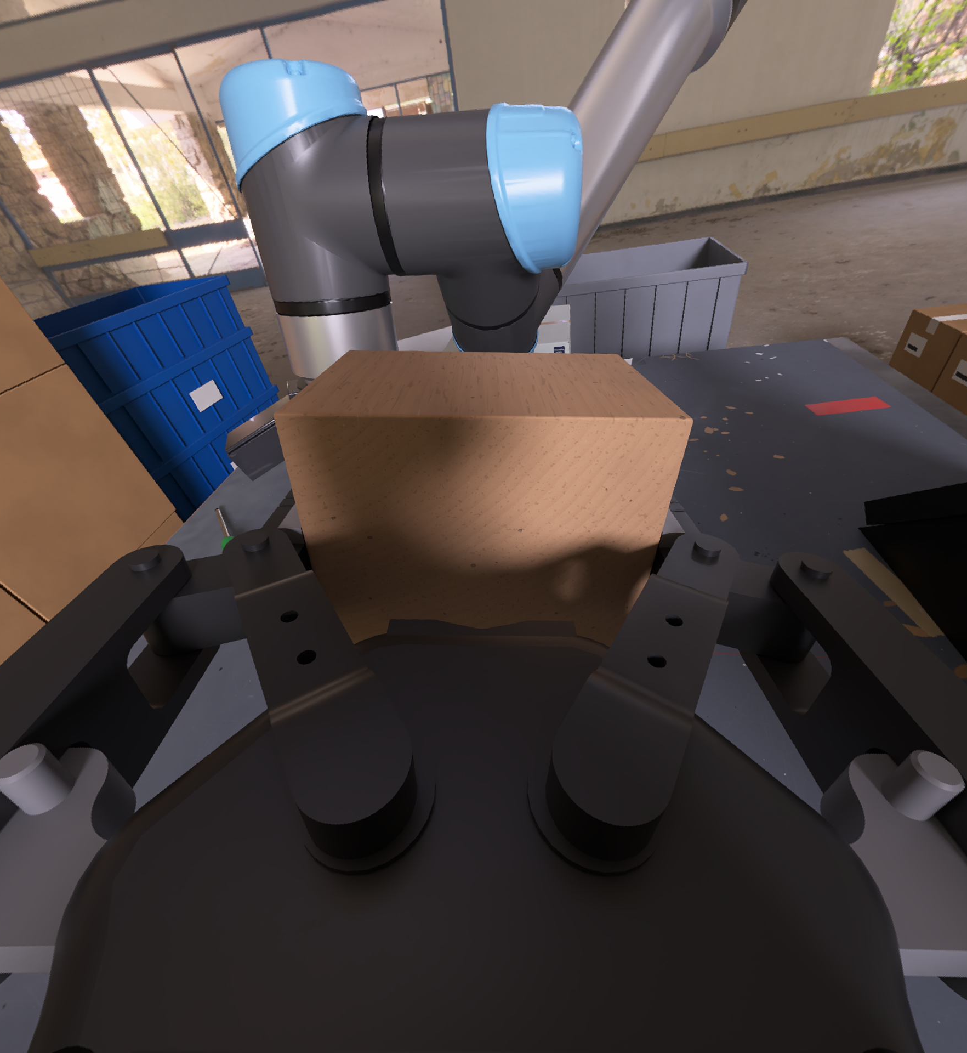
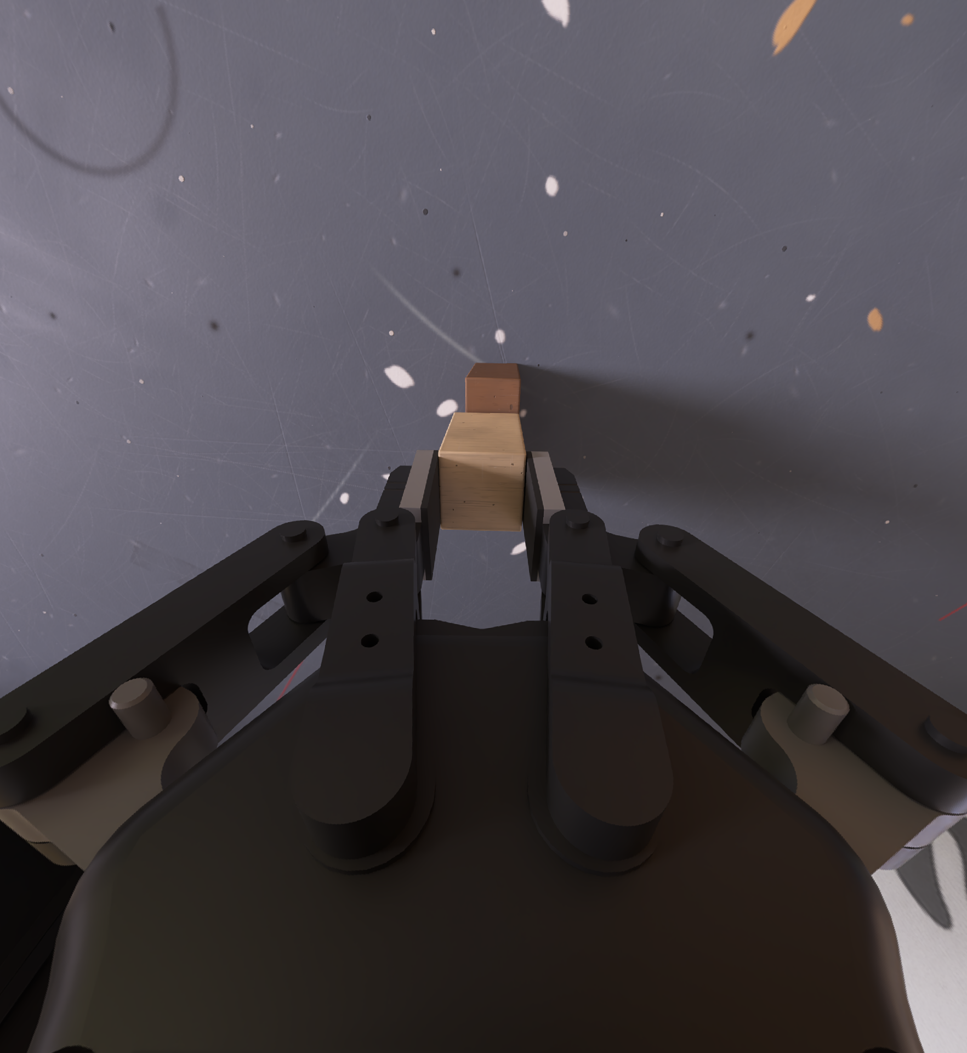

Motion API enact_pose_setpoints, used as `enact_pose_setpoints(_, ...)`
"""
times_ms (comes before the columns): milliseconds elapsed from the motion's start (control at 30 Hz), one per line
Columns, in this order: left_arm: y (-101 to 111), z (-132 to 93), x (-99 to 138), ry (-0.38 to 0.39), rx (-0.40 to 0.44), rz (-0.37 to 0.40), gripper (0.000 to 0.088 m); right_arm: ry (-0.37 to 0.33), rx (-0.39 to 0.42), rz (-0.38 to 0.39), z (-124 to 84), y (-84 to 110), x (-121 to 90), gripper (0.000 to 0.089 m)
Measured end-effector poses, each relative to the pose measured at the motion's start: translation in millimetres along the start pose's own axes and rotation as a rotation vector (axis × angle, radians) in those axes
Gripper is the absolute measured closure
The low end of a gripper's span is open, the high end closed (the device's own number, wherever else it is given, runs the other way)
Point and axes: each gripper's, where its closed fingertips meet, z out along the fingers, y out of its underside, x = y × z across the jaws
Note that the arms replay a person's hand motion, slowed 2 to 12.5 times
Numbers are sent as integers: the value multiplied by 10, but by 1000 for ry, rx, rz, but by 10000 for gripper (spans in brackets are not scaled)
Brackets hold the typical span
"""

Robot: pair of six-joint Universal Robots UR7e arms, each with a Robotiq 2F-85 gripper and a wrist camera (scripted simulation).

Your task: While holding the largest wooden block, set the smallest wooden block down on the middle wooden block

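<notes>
In the left wrist view my left gripper (image 1: 481, 513) is shut on the largest wooden block (image 1: 481, 473), a big tan cube held above the grey table (image 1: 783, 456); the block hides the fingertips. In the right wrist view my right gripper (image 2: 482, 484) is shut on the smallest wooden block (image 2: 481, 473), a pale cube held between both pads above the table (image 2: 185, 342). The middle wooden block (image 2: 492, 387), darker brown, rests on the table just beyond and below the pale one, apart from it.
A robot arm's grey and blue joints (image 1: 401, 199) rise behind the big block. A blue crate (image 1: 156, 370) and cardboard boxes (image 1: 25, 456) stand at the left, a grey bin (image 1: 658, 302) behind, more boxes (image 1: 948, 353) and a black object (image 1: 954, 570) at the right.
</notes>
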Motion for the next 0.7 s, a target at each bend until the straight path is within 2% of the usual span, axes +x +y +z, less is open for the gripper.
enact_pose_setpoints(700, -40, -47, 12, 0, 16, 1, 131, -10, -20, 6, 21, 13, 18, 636)
